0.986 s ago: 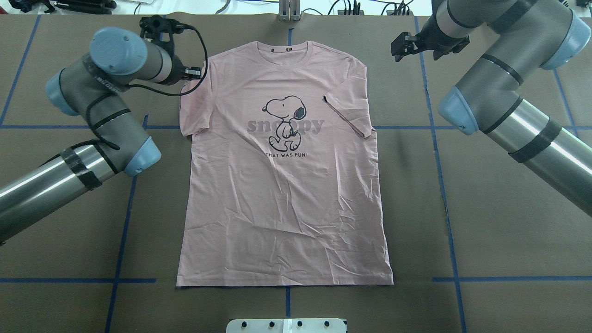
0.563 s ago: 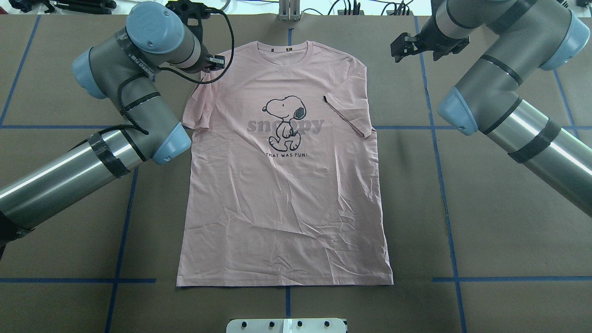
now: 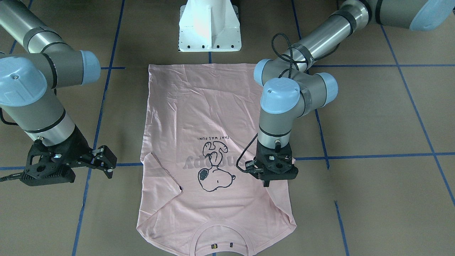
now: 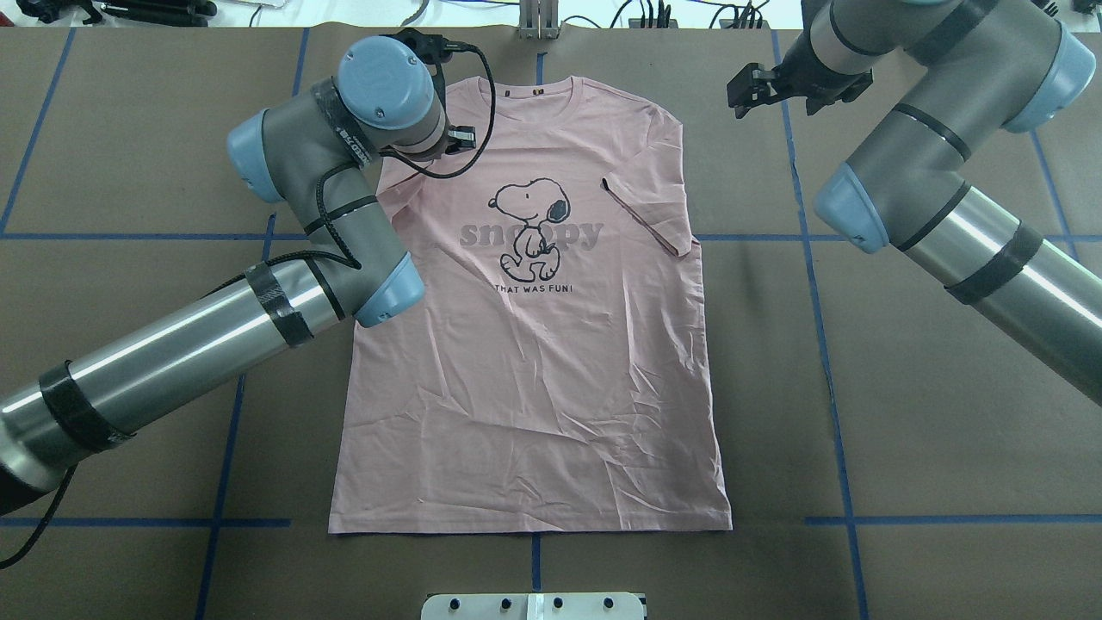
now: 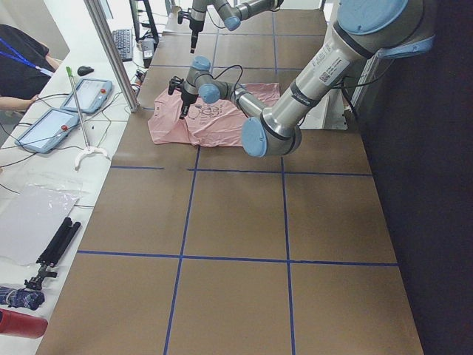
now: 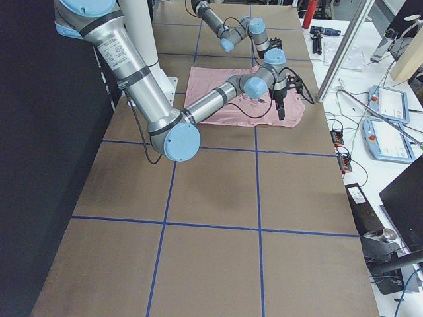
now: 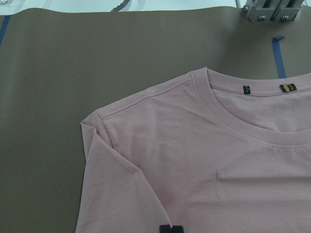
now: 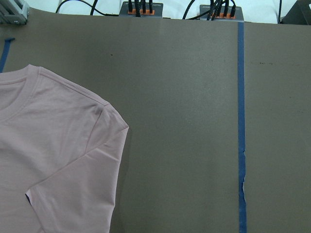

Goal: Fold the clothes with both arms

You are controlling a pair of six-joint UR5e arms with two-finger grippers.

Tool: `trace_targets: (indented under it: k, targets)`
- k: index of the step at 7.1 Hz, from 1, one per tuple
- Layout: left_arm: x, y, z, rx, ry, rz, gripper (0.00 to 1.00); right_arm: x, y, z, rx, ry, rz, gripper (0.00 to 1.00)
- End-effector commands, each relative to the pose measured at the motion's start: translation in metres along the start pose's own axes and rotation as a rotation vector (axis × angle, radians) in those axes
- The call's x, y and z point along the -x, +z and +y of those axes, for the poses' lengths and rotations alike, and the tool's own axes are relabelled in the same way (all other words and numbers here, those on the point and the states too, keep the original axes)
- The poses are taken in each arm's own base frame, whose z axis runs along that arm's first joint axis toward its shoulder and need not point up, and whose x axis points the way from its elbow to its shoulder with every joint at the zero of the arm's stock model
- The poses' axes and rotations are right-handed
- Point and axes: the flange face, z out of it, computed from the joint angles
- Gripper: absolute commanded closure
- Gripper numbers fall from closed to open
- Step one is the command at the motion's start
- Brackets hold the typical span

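Since the earlier overhead frame the left arm (image 4: 284,172) has swung inward, drawing the sleeve (image 7: 112,184) over.

Front-facing: one T-shirt (image 3: 199,106) lies flat on the desk (image 3: 373,117). The left end effector (image 3: 266,183) points down onto it. The right end effector (image 3: 108,163) is spread, empty, alongside.

Overhead: two arms, the right arm (image 4: 947,224) off the cloth.

Left wrist: fingertips (image 7: 165,228) pinched together on fabric.

Risk: the thin hold could slip, or drag the shoulder into bunches.
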Motion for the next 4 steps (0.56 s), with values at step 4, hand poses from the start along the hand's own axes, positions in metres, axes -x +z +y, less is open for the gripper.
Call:
trace_targets:
  k: [4]
  targets:
    - [0.009,-0.038,0.017,0.002,0.162,0.092,0.00,0.004,-0.005,0.002,-0.001,0.046,-0.011,0.00]
